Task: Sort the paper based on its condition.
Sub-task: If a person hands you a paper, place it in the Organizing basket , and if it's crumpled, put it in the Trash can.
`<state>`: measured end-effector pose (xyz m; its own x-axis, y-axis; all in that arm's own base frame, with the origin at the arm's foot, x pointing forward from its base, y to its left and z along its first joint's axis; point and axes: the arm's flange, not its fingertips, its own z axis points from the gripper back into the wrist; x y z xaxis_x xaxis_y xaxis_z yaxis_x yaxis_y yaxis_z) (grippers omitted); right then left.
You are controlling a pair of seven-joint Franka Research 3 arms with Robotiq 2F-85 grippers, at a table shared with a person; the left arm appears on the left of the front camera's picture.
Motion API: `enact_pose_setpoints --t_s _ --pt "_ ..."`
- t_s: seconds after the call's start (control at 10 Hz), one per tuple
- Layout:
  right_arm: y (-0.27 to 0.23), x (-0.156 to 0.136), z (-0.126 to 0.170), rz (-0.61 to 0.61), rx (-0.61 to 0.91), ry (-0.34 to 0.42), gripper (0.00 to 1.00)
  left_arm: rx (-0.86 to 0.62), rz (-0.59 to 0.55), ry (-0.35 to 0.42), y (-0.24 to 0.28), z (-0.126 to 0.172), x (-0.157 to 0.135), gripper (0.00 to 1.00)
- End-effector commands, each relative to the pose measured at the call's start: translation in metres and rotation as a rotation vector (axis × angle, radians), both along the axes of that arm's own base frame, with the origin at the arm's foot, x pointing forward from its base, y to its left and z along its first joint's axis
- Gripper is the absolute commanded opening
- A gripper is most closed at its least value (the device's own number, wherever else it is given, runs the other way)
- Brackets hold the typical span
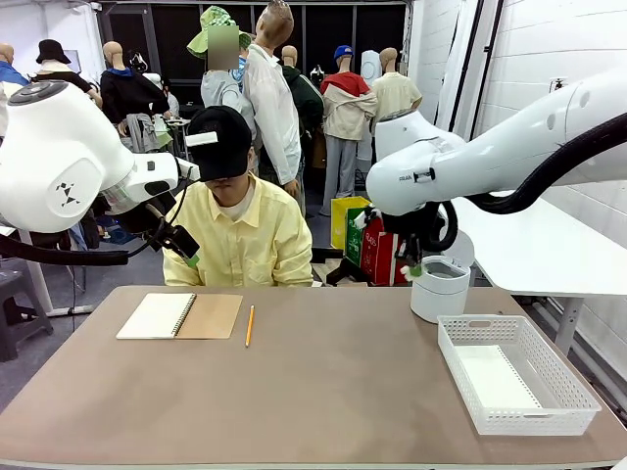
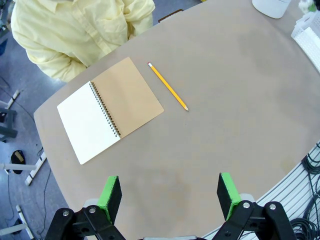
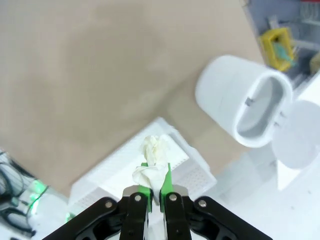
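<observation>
Front view: right gripper point(image 1: 415, 262) raised off the table, just above and slightly to the near-left of the white bin point(image 1: 440, 288), open lid tipped back behind it. Something small and pale pinched at the tips, too small here to name. Flat white sheet point(image 1: 497, 378) lying in the white basket point(image 1: 563, 411), on the near side of the bin. Left gripper point(image 1: 186, 245) high, well apart from the bin, over the open notebook point(image 1: 179, 315) and pencil point(image 1: 250, 325); jaw gap hard to judge from this angle.

Left wrist view: left gripper point(image 2: 170, 192) spread wide, green pads point(image 2: 109, 192) far apart, nothing between them. Notebook and pencil below; bin point(image 2: 270, 7) at the far corner, well beyond reach.

Right wrist view: right gripper point(image 3: 152, 187) clamped narrow on a crumpled paper point(image 3: 152, 159), wad sticking out past the tips. Bin mouth point(image 3: 262, 110) off to the upper right, not under the wad; basket corner point(image 3: 120, 172) directly beneath instead. Likely step: carry to the bin, the right arm plainly the nearer one. Needs a short sideways shift toward the bin mouth before release; dropped from here, the wad would probably land in the basket with the flat sheet.
</observation>
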<state>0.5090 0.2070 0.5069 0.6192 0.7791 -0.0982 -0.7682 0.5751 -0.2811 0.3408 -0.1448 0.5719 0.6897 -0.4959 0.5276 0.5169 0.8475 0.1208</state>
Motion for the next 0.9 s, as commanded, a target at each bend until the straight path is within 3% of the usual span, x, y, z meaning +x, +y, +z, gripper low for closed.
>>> enact_pose_setpoints --t_s 0.0,0.6,0.8 --pt "-0.003 0.021 0.008 -0.088 -0.081 -0.048 0.00 0.000 -0.007 -0.012 0.001 -0.001 0.001 1.00" --pt "-0.035 0.073 -0.019 -0.206 -0.240 -0.205 0.00 0.000 -0.007 -0.012 0.001 -0.001 0.001 1.00" --pt "-0.043 0.087 -0.029 -0.161 -0.220 -0.239 0.00 0.000 -0.007 -0.012 0.001 -0.001 0.001 1.00"
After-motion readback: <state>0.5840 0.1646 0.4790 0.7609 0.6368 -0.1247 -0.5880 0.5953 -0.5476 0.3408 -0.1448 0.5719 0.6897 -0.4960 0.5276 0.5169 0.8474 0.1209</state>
